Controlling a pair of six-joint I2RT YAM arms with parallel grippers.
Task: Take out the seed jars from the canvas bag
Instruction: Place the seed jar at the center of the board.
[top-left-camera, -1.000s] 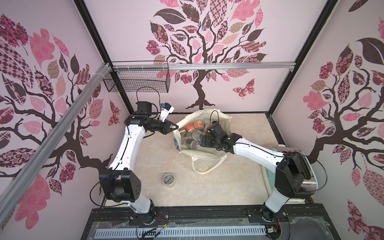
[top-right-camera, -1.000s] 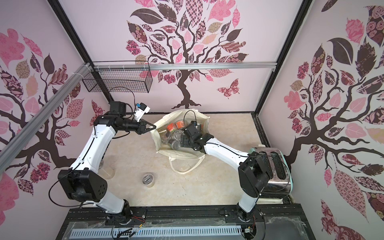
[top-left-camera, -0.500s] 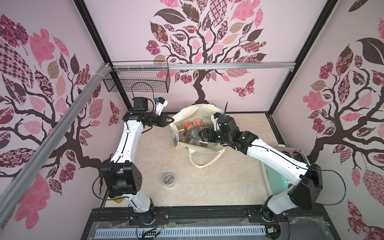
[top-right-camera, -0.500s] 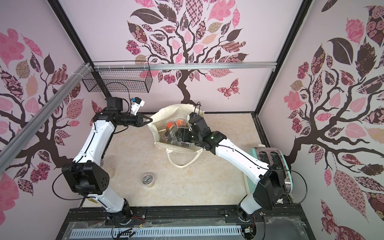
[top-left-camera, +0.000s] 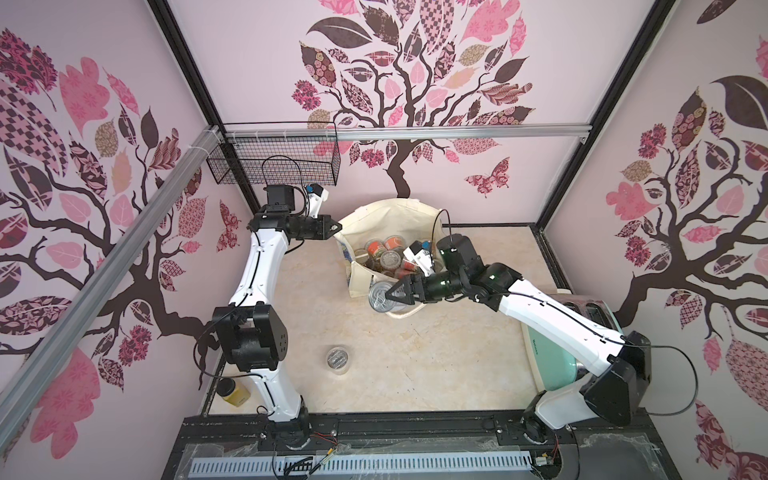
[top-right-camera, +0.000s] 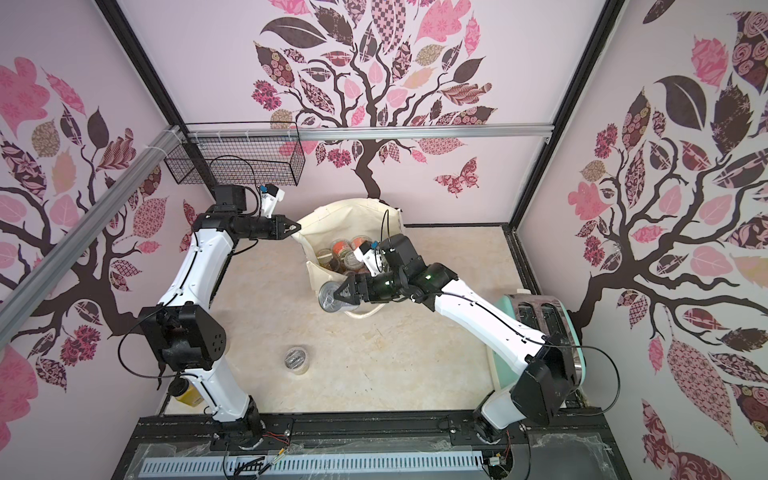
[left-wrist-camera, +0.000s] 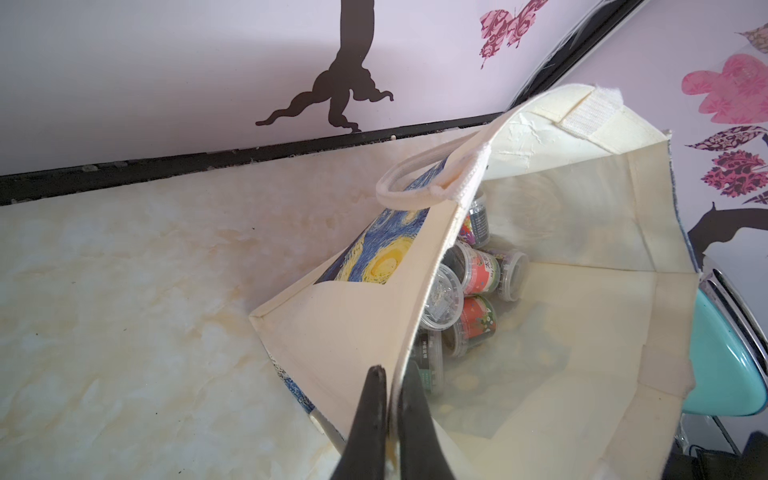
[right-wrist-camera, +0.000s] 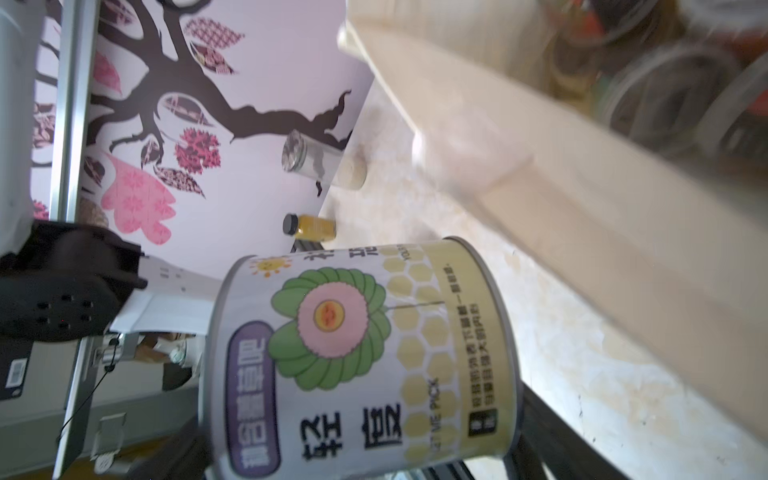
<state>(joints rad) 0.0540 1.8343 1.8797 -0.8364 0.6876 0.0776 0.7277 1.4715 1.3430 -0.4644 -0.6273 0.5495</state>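
The canvas bag stands open at the back of the table, its night-sky print showing in the left wrist view. Several seed jars lie inside it. My left gripper is shut on the bag's rim and holds it up. My right gripper is shut on a flower-label tin can with a pull-tab lid, held in the air just outside the bag's front side.
One clear jar stands alone on the table's front middle. A mustard-yellow jar with a black lid sits by the left arm's base. A teal toaster is at the right; a wire basket hangs on the back wall.
My right gripper has come out of the bag toward the front with the can in its jaws. The left gripper has drawn the bag's rim back and leftward.
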